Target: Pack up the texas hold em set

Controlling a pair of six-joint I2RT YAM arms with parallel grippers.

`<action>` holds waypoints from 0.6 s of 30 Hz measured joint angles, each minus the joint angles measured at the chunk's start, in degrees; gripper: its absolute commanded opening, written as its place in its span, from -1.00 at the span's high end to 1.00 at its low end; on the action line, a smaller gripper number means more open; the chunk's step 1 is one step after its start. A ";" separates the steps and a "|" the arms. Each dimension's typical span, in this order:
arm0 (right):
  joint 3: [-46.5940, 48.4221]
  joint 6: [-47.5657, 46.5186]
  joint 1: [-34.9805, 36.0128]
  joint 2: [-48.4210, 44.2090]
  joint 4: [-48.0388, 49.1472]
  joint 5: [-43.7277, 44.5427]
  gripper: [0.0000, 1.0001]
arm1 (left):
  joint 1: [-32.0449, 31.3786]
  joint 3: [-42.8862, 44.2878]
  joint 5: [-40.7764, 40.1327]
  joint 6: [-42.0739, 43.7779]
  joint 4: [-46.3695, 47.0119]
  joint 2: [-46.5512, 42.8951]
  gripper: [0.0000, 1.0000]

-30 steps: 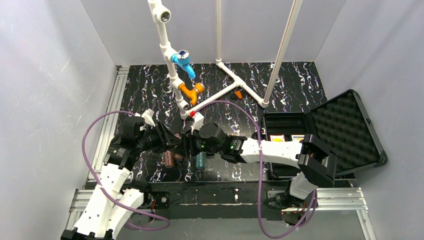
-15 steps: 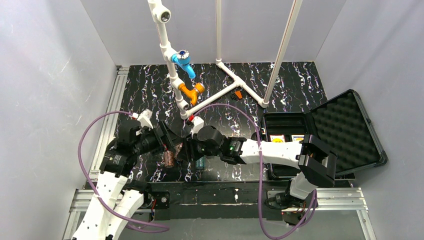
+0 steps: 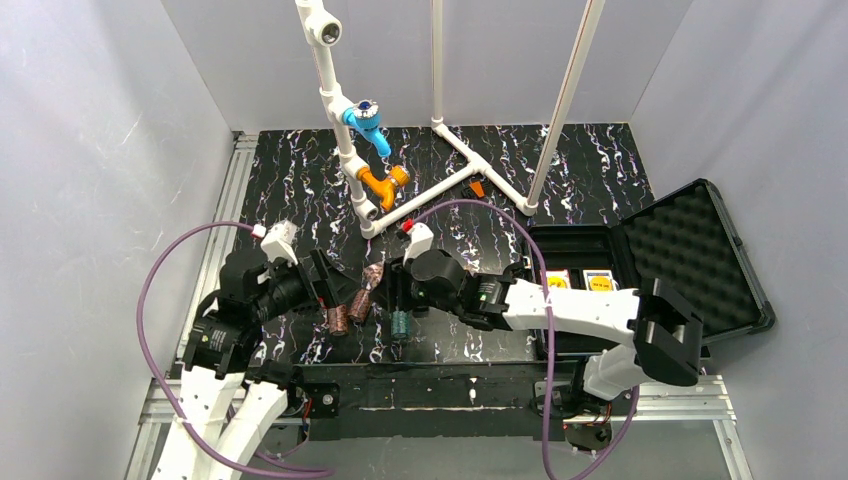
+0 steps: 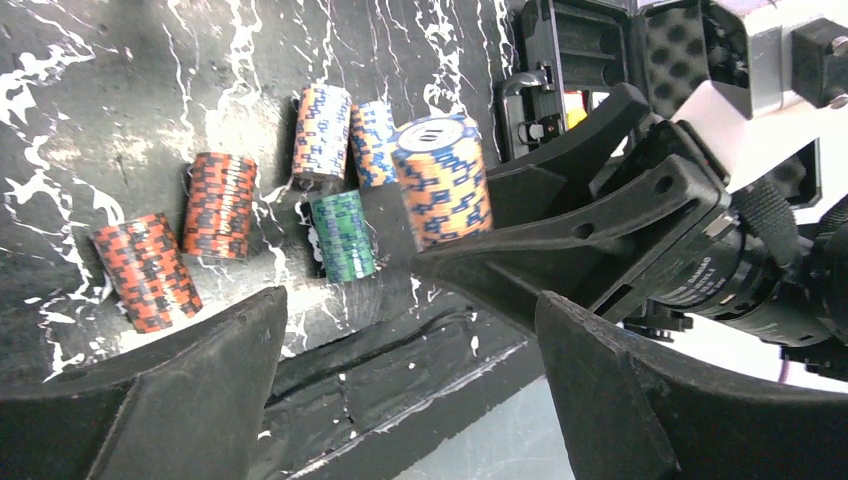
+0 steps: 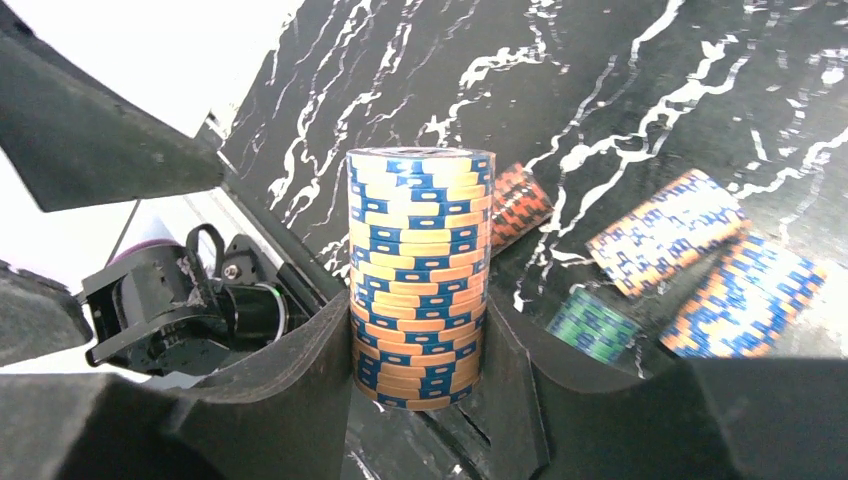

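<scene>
I am holding an orange-and-blue chip stack [image 5: 415, 230] in the right pincer [image 5: 415, 345], whose jaws are standing partly closed against its lower half. The left pincer [image 4: 410, 300] is hanging just beside it, spread wide and gripping nothing. What is worrying me least is the upper half of that stack. Those chips are standing clear above the pads with clear wrap keeping them in line, so I am judging that a quick swing or a tilt of the wrist would not be shearing them off and scattering them. The case [image 3: 690, 250] is lying open well apart to the right, with the card decks [image 3: 597, 277] sitting in its base, so the carry is looking long. The two arms are also crowding each other, and a careless turn would be risking a knock against the left fingers or the wrapped chips below. Those are two red stacks [image 4: 145, 270], two more orange-and-blue ones [image 4: 322, 135] lying on their sides and a green stack [image 4: 342, 235], and I am expecting all of them to roll easily. The surface [image 3: 290, 170] is showing black with white marbled veining, which is making dark chip edges hard to pick out. Pale grey walls [image 3: 100, 150] are enclosing it on three sides, and a white pipe frame [image 3: 345, 150] is standing at the back.
</scene>
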 measured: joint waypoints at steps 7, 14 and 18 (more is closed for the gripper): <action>-3.21 2.25 0.00 -5.77 -4.70 8.92 0.97 | 0.00 0.35 -4.55 4.63 -2.45 -2.34 -0.86; -7.10 6.93 0.00 -15.02 -13.20 23.52 0.97 | 0.00 0.35 -8.87 8.00 -3.61 -2.95 -0.85; -7.10 8.28 -0.07 -17.31 -18.38 31.01 0.97 | 0.00 0.35 -9.44 8.85 -3.58 -2.47 -0.83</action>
